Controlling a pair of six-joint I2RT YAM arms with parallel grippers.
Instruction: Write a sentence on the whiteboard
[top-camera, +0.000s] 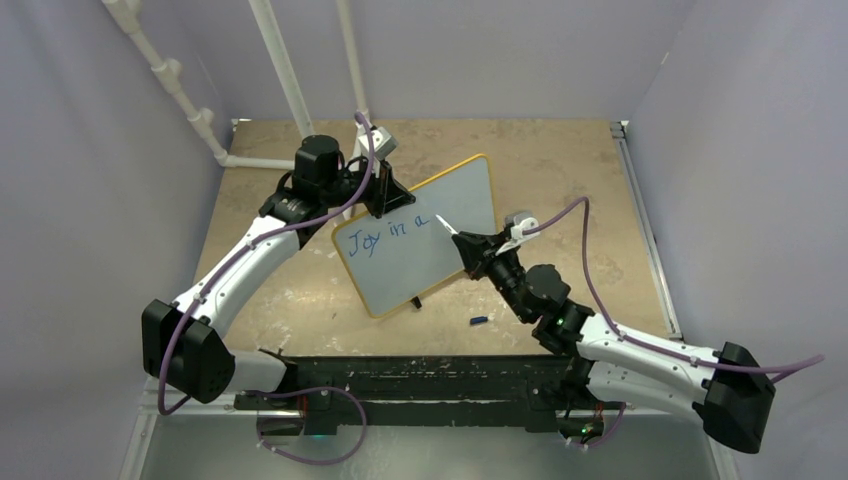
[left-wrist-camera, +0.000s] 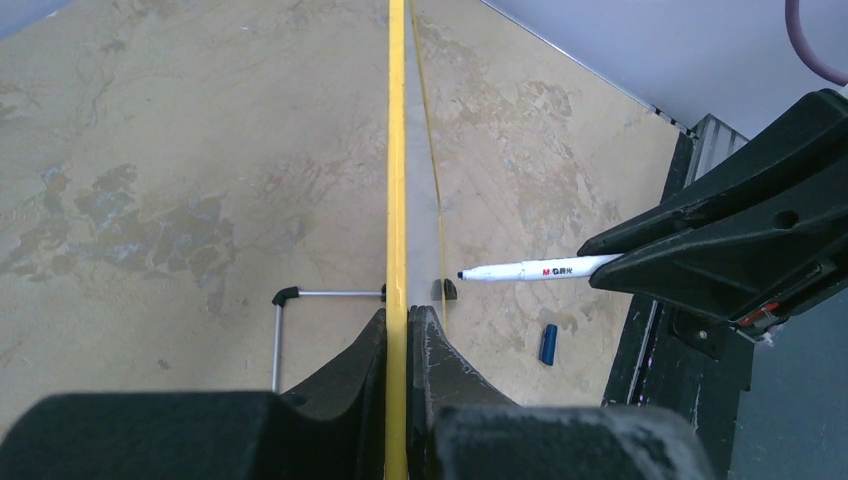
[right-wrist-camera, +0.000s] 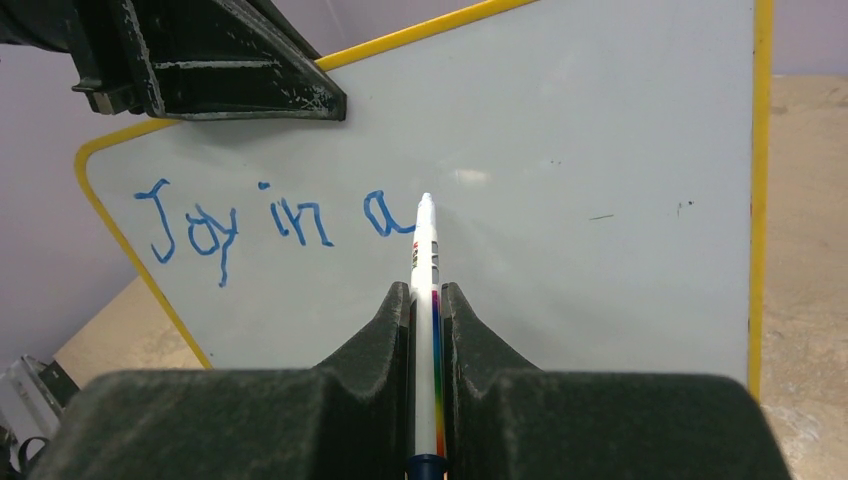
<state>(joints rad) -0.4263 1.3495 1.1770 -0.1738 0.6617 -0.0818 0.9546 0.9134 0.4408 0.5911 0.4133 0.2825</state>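
The whiteboard with a yellow rim stands tilted on the table; its face also shows in the right wrist view. My left gripper is shut on its top edge. The sentence reads "Joy in a" in blue; it also shows in the top view. My right gripper is shut on a white marker whose tip is just off the board's face, right of the "a". The marker also shows in the left wrist view.
A blue marker cap lies on the table in front of the board, also in the left wrist view. The board's wire stand and black foot rest on the tabletop. White pipes run along the back left wall.
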